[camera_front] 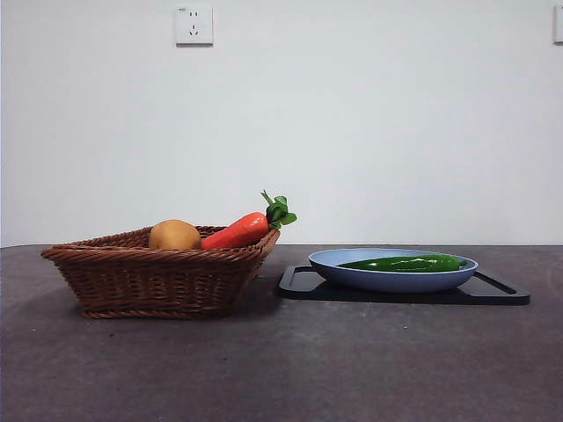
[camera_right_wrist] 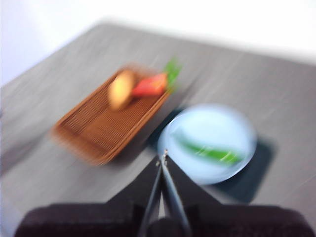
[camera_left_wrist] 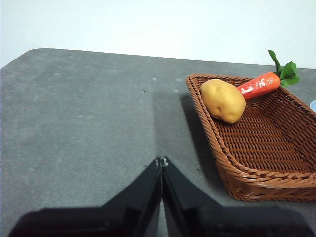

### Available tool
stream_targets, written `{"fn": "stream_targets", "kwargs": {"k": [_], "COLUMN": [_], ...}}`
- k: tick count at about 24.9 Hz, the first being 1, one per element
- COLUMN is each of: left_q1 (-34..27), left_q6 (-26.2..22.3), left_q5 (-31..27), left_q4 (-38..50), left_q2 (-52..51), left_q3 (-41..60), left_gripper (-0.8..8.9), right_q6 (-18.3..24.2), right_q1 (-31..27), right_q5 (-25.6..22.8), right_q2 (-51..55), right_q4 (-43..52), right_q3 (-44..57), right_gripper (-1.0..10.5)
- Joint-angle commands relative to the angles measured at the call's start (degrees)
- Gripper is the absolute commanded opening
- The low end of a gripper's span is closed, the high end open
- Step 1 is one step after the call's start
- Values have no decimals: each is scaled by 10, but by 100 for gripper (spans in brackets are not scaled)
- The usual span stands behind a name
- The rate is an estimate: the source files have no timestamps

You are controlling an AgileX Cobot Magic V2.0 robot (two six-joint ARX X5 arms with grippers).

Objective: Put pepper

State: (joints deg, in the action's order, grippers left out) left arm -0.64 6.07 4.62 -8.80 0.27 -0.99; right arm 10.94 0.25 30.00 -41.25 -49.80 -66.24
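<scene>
The glossy dark-green pepper (camera_front: pixel 406 263) lies in a pale blue plate (camera_front: pixel 352 267) on a black tray (camera_front: pixel 299 285) at the right of the table. It shows blurred in the right wrist view (camera_right_wrist: pixel 210 152), where my right gripper (camera_right_wrist: pixel 162 157) is shut and empty, high above the plate's near edge. My left gripper (camera_left_wrist: pixel 161 160) is shut and empty above bare table beside the wicker basket (camera_left_wrist: pixel 256 148). Neither arm shows in the front view.
The brown wicker basket (camera_front: pixel 149 277) stands left of the tray and holds a round yellow-brown fruit (camera_front: pixel 174 235) and a red-orange carrot-like vegetable (camera_front: pixel 237 232) with a green leafy top. A wall socket (camera_front: pixel 193 25) is on the white wall behind.
</scene>
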Motion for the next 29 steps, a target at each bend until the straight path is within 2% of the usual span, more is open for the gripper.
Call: {"fn": "stream_targets", "kwargs": {"k": [1, 5, 10, 15, 22, 24, 29], "left_q1": [-2, -2, -2, -2, -2, -2, -2], "left_q6": [-2, -2, -2, -2, -2, -2, -2], "left_q5": [0, 0, 0, 0, 0, 0, 0], "left_q4": [6, 6, 6, 6, 6, 6, 6], "left_q2": [-2, -2, -2, -2, -2, -2, -2], "left_q3": [6, 6, 6, 6, 6, 6, 6], "left_gripper": [8, 8, 8, 8, 8, 8, 8], "right_q6": [-10, -10, -38, -82, -117, -128, -130], "right_q1": [-25, -32, -31, -28, -23, -23, -23], "right_q5": [-2, -6, -17, -92, -168, -184, -186], "right_q2": [65, 187, 270, 331, 395, 404, 413], "right_q4": [120, 291, 359, 382, 388, 391, 390], "right_q3": [116, 321, 451, 536, 614, 629, 649], "right_gripper": [11, 11, 11, 11, 11, 11, 11]}}
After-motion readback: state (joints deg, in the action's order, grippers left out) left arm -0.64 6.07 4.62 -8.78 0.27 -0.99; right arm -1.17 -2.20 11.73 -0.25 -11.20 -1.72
